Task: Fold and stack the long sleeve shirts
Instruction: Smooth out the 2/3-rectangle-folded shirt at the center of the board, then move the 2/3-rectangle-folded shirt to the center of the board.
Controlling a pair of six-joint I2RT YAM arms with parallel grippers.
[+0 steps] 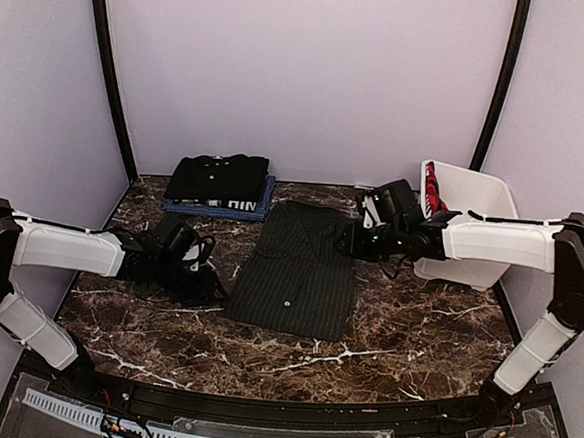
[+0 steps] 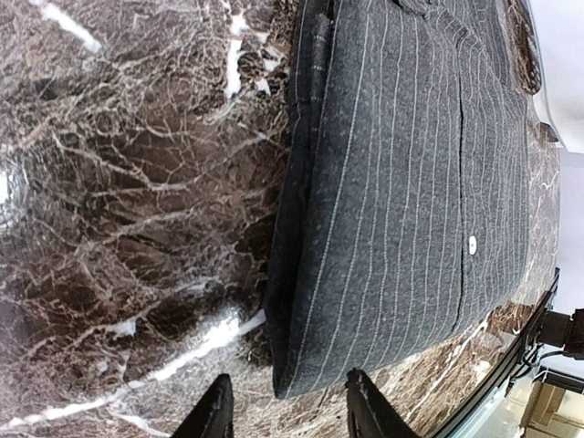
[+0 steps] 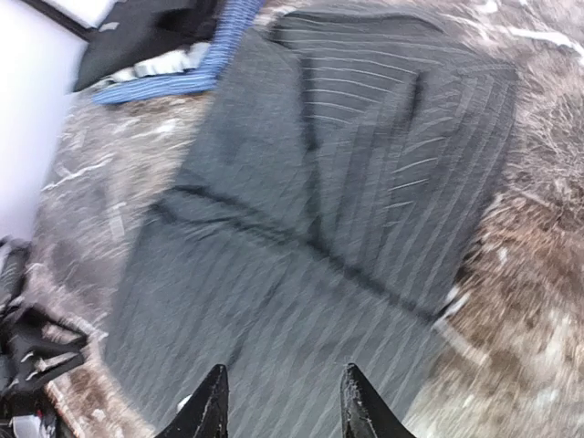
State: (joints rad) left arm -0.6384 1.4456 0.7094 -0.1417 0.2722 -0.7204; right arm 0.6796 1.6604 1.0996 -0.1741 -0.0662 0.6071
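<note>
A pinstriped long sleeve shirt (image 1: 298, 270) lies folded into a rectangle in the middle of the table. My left gripper (image 1: 211, 272) sits low at its left side and is open. In the left wrist view the shirt's near corner (image 2: 301, 365) lies just ahead of the gap between the gripper's (image 2: 287, 412) spread fingers, which hold nothing. My right gripper (image 1: 355, 241) hovers open over the shirt's upper right part. In the blurred right wrist view that gripper (image 3: 283, 403) has striped cloth (image 3: 347, 228) below its fingers. A folded black shirt (image 1: 218, 177) rests on a blue one (image 1: 217, 210) at the back left.
A white plastic basket (image 1: 484, 202) stands at the back right, behind my right arm, with something red (image 1: 432, 189) at its left rim. The table (image 1: 415, 328) is dark marble with white veins. Walls close it in on three sides.
</note>
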